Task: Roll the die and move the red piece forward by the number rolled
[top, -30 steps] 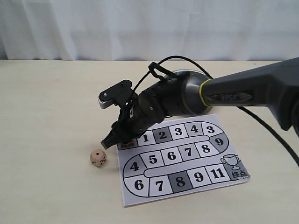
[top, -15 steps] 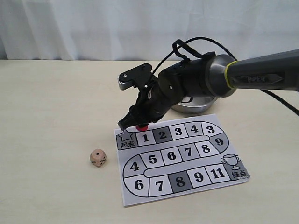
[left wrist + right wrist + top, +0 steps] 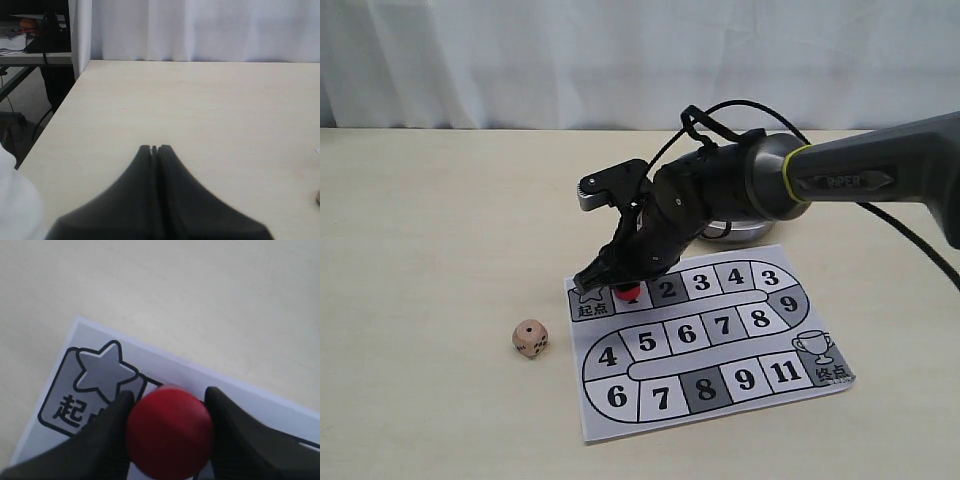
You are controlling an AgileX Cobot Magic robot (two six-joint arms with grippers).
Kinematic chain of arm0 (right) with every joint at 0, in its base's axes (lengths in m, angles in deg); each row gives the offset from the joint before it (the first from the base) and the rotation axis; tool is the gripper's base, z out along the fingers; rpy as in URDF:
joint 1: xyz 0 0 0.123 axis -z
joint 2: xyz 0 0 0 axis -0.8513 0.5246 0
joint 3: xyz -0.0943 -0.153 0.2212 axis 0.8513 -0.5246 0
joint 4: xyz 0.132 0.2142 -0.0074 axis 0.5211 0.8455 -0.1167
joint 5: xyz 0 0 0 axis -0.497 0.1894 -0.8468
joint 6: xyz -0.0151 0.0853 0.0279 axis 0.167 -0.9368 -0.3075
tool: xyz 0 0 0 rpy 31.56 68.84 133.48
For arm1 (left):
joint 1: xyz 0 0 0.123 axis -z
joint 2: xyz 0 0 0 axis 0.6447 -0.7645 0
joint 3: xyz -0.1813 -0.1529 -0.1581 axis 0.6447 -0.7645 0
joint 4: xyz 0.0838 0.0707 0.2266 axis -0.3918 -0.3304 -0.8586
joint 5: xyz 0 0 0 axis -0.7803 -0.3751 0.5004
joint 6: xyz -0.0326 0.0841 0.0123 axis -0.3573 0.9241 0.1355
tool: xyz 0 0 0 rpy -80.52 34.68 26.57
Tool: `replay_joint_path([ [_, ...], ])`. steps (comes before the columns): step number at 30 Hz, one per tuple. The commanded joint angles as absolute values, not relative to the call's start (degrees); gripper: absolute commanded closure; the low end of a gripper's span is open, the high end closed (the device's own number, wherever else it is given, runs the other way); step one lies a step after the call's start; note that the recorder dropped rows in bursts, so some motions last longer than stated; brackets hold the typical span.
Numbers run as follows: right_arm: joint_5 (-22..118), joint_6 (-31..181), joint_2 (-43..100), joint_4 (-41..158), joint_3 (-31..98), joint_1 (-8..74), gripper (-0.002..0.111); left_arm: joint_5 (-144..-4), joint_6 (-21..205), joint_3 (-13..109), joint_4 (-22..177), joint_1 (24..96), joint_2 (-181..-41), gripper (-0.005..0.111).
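— While scanning outward from the near edge of the board (image 3: 661,398), spot the die (image 3: 530,338) first?

— Yes. Sits on bare table (image 3: 420,250) just off the board's left edge, about level with square 4 and clear of the paper. Shows one dark pip on top.

— And the red piece (image 3: 627,292)?

— Farther back, at the board's far-left corner. Stands over square 1, right beside the star square, and hides the numeral.

— Held or free?

— Held. Clamped in the right gripper (image 3: 610,280), which reaches down onto that corner from beyond the board's far edge. Seen from the right wrist camera as a round red top (image 3: 170,432) with dark fingers (image 3: 100,440) pressed against both sides. Cannot tell whether resting on the paper or raised just above it.

— Beyond the board?

— Metal dish (image 3: 745,232) just past the far edge, mostly hidden behind the arm. Then white curtain (image 3: 520,60).

— Left gripper (image 3: 154,148)?

— Jaws pressed together on nothing, over bare table. Cannot place it relative to the board.
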State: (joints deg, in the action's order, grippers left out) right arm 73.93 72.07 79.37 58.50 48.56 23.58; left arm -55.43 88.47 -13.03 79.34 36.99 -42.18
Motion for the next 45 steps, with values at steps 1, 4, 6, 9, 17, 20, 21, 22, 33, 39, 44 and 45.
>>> replay_joint_path([
  [1, 74.8, 71.8, 78.3, 59.4, 48.5, 23.8, 0.06, -56.1, 88.5, -12.7, 79.3, 37.5, -42.2, 0.107],
  [4, 73.4, 71.5, 76.4, 59.5, 48.5, 23.8, 0.051, -56.1, 88.5, -12.7, 79.3, 37.5, -42.2, 0.107],
  [6, 73.1, 70.7, 75.5, 59.5, 48.5, 23.8, 0.048, -56.1, 88.5, -12.7, 79.3, 37.5, -42.2, 0.107],
  [9, 72.7, 70.4, 74.7, 58.9, 48.5, 23.8, 0.044, -56.1, 88.5, -12.7, 79.3, 37.5, -42.2, 0.107],
  [17, 76.9, 69.1, 72.2, 59.1, 48.5, 26.6, 0.064, -56.1, 88.5, -12.7, 79.3, 37.5, -42.2, 0.107],
  [20, 80.5, 69.0, 70.6, 59.1, 48.5, 28.8, 0.079, -56.1, 88.5, -12.7, 79.3, 37.5, -42.2, 0.107],
  [21, 81.7, 69.0, 70.0, 59.1, 48.5, 29.3, 0.085, -56.1, 88.5, -12.7, 79.3, 37.5, -42.2, 0.107],
  [22, 83.2, 69.0, 69.4, 59.1, 48.5, 30.0, 0.09, -56.1, 88.5, -12.7, 79.3, 37.5, -42.2, 0.107],
  [33, 88.3, 70.1, 63.3, 56.5, 41.6, 39.8, 0.104, -56.1, 88.5, -12.7, 79.3, 37.5, -42.2, 0.107],
  [39, 88.0, 70.8, 62.0, 56.6, 36.5, 47.6, 0.104, -56.1, 88.5, -12.7, 79.3, 37.5, -42.2, 0.107],
  [44, 88.3, 73.1, 62.0, 57.7, 35.4, 52.9, 0.104, -56.1, 88.5, -12.7, 79.3, 37.5, -42.2, 0.107],
  [45, 88.7, 75.1, 62.0, 58.5, 35.4, 53.1, 0.104, -56.1, 88.5, -12.7, 79.3, 37.5, -42.2, 0.107],
])
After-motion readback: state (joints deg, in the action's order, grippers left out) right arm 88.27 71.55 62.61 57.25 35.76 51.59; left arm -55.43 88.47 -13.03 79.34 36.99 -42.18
